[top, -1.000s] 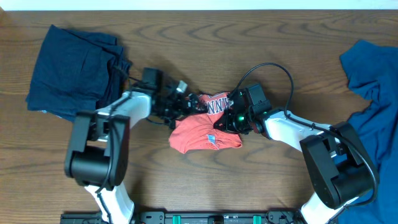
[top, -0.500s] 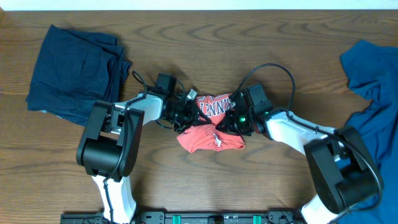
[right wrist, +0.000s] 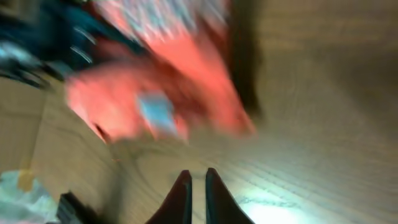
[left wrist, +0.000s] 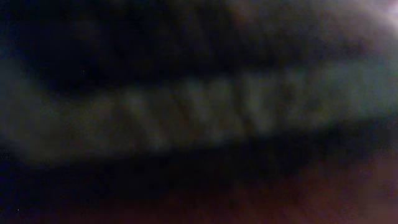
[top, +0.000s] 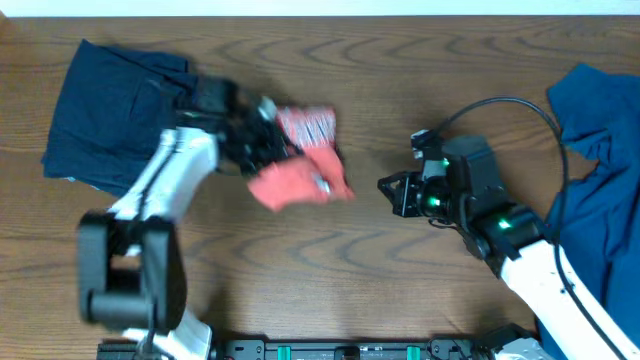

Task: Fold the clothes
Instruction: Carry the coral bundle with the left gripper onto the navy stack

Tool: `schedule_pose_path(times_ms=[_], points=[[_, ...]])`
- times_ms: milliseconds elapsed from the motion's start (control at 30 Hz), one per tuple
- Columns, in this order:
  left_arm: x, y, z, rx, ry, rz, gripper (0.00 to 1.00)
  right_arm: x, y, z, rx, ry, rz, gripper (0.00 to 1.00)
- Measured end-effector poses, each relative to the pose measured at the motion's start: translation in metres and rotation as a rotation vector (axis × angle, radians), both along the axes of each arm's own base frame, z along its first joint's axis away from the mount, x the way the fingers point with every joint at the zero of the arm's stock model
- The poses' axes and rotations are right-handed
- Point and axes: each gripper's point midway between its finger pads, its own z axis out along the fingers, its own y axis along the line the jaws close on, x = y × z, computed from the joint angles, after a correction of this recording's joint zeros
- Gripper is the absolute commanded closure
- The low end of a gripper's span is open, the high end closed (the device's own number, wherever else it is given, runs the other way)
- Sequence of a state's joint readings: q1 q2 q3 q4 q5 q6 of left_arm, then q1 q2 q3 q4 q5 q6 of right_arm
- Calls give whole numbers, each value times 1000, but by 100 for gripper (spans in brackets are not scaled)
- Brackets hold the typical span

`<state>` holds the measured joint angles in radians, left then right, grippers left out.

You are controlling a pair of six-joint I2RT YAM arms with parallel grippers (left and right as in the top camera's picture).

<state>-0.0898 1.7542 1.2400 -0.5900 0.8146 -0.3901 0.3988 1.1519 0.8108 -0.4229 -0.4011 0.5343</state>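
A red garment (top: 295,172) with white lettering hangs bunched at the left gripper (top: 268,150), left of the table's middle, and the gripper is shut on it. The left wrist view is dark and blurred, so neither fingers nor cloth can be made out there. The right gripper (top: 385,188) stands apart to the right, over bare wood. In the right wrist view its fingers (right wrist: 196,173) are parted by a narrow slit with nothing between them. The red garment (right wrist: 180,81) shows ahead of them, blurred.
A navy garment (top: 120,110) lies folded at the far left, close behind the left arm. A loose blue garment (top: 600,150) is heaped at the right edge. The brown wooden table (top: 330,280) shows bare wood between the arms.
The right gripper let go of the red garment and drew back to the right. The left gripper closed on the garment and carried it left, toward the navy one.
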Motion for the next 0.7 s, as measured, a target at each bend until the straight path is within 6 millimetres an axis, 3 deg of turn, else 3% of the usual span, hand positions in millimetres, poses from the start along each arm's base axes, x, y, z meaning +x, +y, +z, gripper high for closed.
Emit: schedule_pose_path(times_ms=[33, 167, 233, 300, 367, 467, 533, 600, 667, 700], points=[[14, 11, 20, 12, -70, 35, 94, 0, -2, 2, -7, -9, -9, 91], [66, 87, 106, 62, -371, 247, 94, 1, -11, -2, -49, -6, -47, 91], [82, 127, 132, 82, -470, 347, 94, 1, -14, -6, -65, 2, -58, 91], [92, 169, 144, 103, -517, 452, 94, 1, -15, -9, -74, 10, -62, 92], [94, 211, 139, 119, -504, 557, 94, 1, -16, -11, -82, 15, -67, 92], [97, 258, 123, 135, -472, 666, 94, 2, -17, -13, -88, 17, -72, 92], [98, 285, 106, 138, -437, 725, 87, 2, -18, -13, -90, 18, -74, 93], [100, 304, 86, 140, -399, 765, 77, 2, -18, -13, -91, 18, -74, 93], [101, 317, 61, 135, -343, 789, 48, 1, -18, -14, -94, 23, -74, 93], [100, 321, 48, 129, -312, 796, 42, 1, -18, -15, -95, 27, -74, 93]])
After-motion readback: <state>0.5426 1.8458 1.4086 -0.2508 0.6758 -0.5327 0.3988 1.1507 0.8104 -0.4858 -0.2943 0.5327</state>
